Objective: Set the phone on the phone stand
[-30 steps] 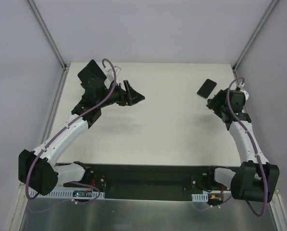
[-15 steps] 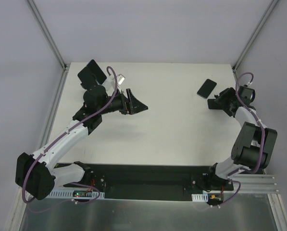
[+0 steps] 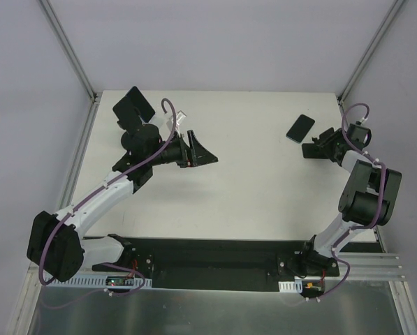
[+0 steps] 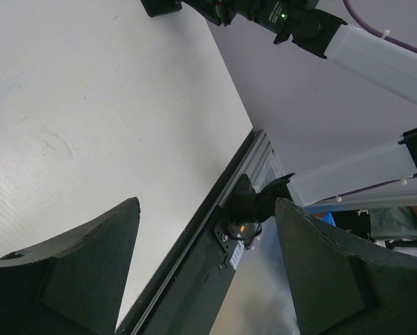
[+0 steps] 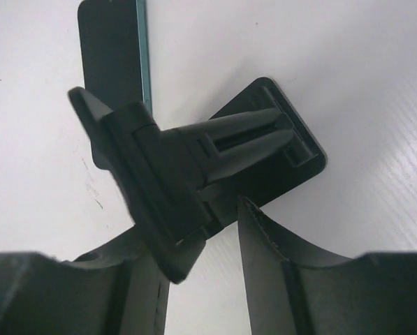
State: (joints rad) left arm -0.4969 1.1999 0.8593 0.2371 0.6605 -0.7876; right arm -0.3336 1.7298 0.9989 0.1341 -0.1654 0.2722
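Right pincer (image 5: 201, 241): jaws apart, straddling the hinged upright of the phone stand (image 5: 194, 160); a gap shows at the right finger, so not clamped. Phone (image 5: 114, 49) lies flat on the table (image 5: 348, 70) just beyond the phone stand, ahead and left of the fingertips; likely light, rigid, slick-faced, scratchable; best pinched low across its long edges, near mid-length. Left pincer (image 4: 205, 265) wide open, empty, well apart.

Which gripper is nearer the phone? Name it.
The right gripper: it sits just beside the phone, while the left gripper hangs open far across the table.
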